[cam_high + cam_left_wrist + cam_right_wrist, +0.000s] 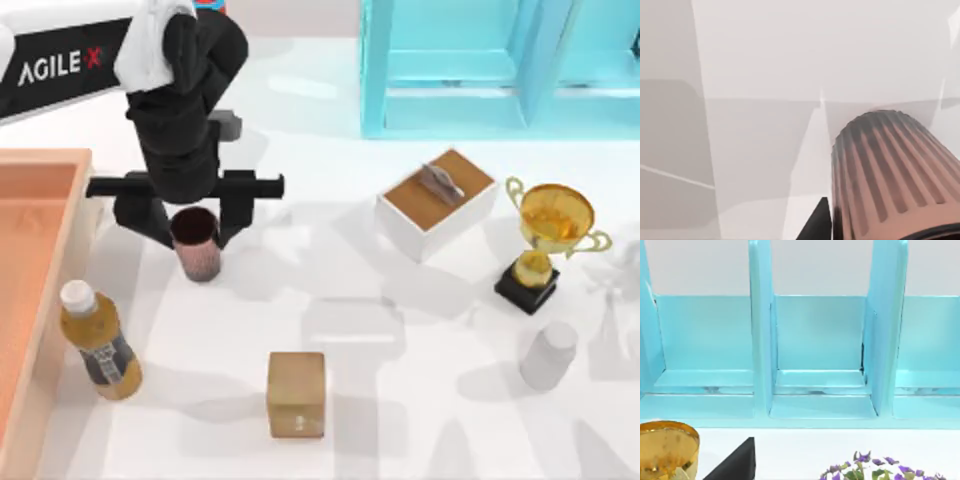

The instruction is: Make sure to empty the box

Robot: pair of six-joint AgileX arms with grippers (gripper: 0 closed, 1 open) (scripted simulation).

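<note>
The large shallow wooden crate with pale walls and an orange-brown floor, the box point(40, 270), is lying at the left edge of the white surface point(420, 400), and the part of its floor that is in view is looking bare, so the emptying seems nearly or fully done. The left gripper point(196, 232) is hanging just right of the box, its jaws spread at either side of a ribbed reddish-brown cup point(197, 244) that is standing upright on the surface; they appear to be clasping the cup, which the left wrist view point(890, 170) is showing close up. I judge this cup to be an item being set down outside the box, with the release left to do. An amber bottle with a white cap point(97, 340) is standing just beside the box's right wall, outside it. Farther off are sitting 1 small tan cube block point(296, 393), 1 white box with a brown handled lid point(437, 200), 1 gold trophy on a black base point(546, 240) and 1 pale grey bottle point(548, 355), with a turquoise shelf unit point(480, 70) at the back. None is crowding the cup. The right gripper's own jaws cannot be judged; its wrist camera is facing the shelf unit.
</note>
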